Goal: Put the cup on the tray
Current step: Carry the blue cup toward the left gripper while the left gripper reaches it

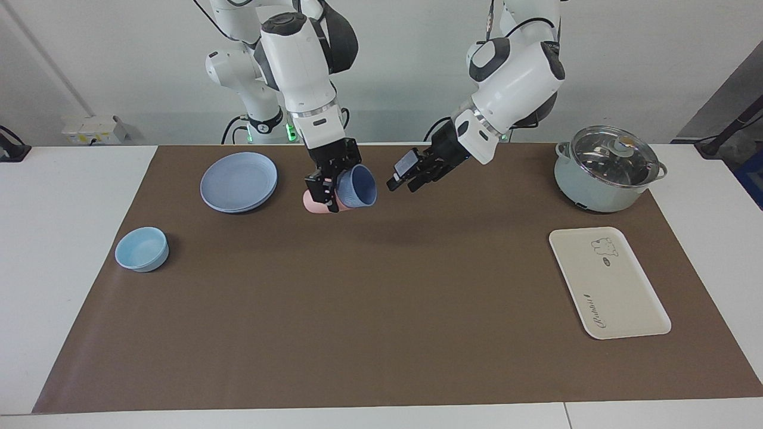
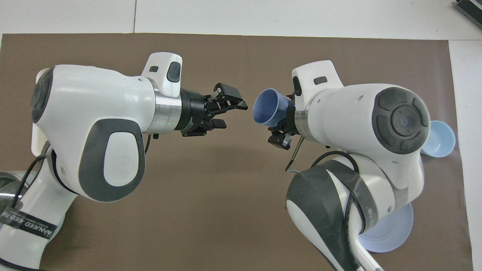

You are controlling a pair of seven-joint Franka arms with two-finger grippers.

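I have the cup (image 1: 356, 186) pinched in my right gripper (image 1: 331, 186), lifted off the mat and tipped on its side so that its open mouth faces my left gripper (image 1: 404, 179), which hangs in the air just beside it with its fingers spread, over the middle of the mat. The tray (image 1: 608, 282) lies flat on the mat well apart from both, near the corner at my left arm's end, with the lidded pot (image 1: 607, 168) between it and my edge of the desk. I judge this to be a handover, and that is where trouble sits. My hold is on the cup's wall near the base, the wall is tapered, and if my left fingers close on the rim at a slant, the cup may squirt out or turn in the grip. Letting go with the right before the left has truly clamped would drop it onto the mat, where it would roll. The pink cup (image 1: 315, 203) is held up in my right gripper too, and a hard swing could knock it loose. On the carry, the pot's lid is the thing to clear.
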